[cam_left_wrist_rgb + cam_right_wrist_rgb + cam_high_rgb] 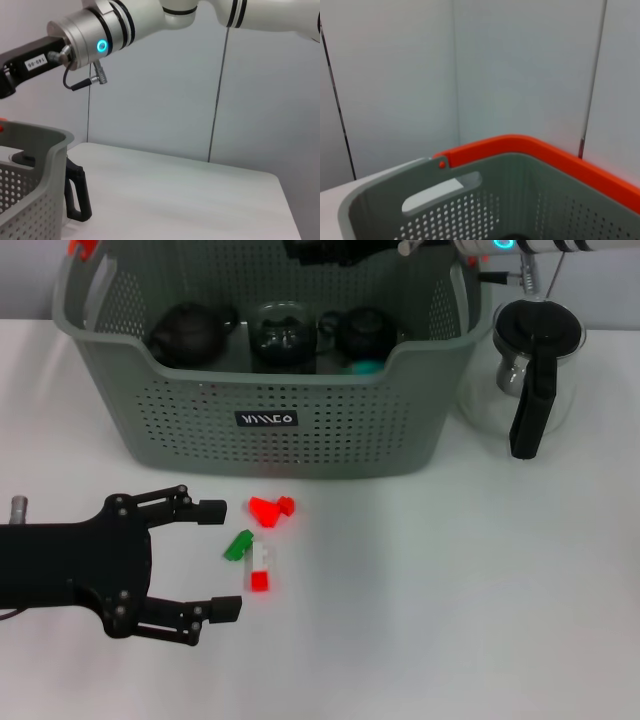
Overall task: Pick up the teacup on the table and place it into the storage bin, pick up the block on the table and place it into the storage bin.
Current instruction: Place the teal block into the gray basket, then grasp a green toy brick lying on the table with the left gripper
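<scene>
above the white table (450, 620), left gripper (218, 560) spread wide and empty beside blocks (262, 540), pale wall behind.

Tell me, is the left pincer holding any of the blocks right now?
No, the left pincer is open above the table, with the blocks lying just beyond its fingertips.

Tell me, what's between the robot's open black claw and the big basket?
In the head view, only bare white table separates the left gripper from the storage bin; the blocks sit off to the side.
</scene>
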Tool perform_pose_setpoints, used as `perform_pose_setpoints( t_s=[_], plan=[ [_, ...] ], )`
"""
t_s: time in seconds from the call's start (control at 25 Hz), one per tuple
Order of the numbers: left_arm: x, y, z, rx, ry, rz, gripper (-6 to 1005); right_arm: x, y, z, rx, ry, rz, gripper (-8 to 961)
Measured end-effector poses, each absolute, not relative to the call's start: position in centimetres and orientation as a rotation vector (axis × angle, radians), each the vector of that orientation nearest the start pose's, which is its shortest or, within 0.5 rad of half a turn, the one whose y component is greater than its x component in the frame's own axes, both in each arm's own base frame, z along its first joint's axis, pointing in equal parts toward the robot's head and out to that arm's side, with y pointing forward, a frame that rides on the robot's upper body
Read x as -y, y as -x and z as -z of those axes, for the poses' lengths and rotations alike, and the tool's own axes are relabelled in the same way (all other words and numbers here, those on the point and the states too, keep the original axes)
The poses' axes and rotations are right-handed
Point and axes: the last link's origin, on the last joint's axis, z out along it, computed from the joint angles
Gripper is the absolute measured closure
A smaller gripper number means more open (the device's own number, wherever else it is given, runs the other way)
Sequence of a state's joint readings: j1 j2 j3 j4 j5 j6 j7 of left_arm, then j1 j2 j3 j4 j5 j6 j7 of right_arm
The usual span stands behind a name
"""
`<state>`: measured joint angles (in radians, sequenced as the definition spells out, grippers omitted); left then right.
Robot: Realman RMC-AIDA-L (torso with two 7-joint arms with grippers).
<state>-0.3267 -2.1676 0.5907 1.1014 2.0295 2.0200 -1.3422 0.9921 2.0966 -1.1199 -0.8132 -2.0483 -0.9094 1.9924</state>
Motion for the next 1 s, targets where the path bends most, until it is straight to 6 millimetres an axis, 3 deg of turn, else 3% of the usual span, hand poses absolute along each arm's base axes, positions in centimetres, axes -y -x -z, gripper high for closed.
perform_pose_setpoints(
  t_s=[0.24,0.48,0.8,1.0],
  plan=[
    [-25.1,25.5,-4.9,0.299,2.852,0.774,52,-45.4,-5.6,0.5,-0.430,2.592,-0.553,157],
    [-25.2,25.6,-4.9,0.308,2.853,0.762,52,-41.7,-7.2,-1.7,-0.381,2.695,-0.609,24],
    [-25.7,25.3,-4.8,0.288,2.859,0.740,53,-35.3,-12.2,-2.3,-0.357,2.931,-0.554,22],
    [-27.1,24.5,-4.5,0.269,2.927,0.610,53,-33.3,-15.7,-2.4,-0.388,2.958,-0.540,23]
  ],
)
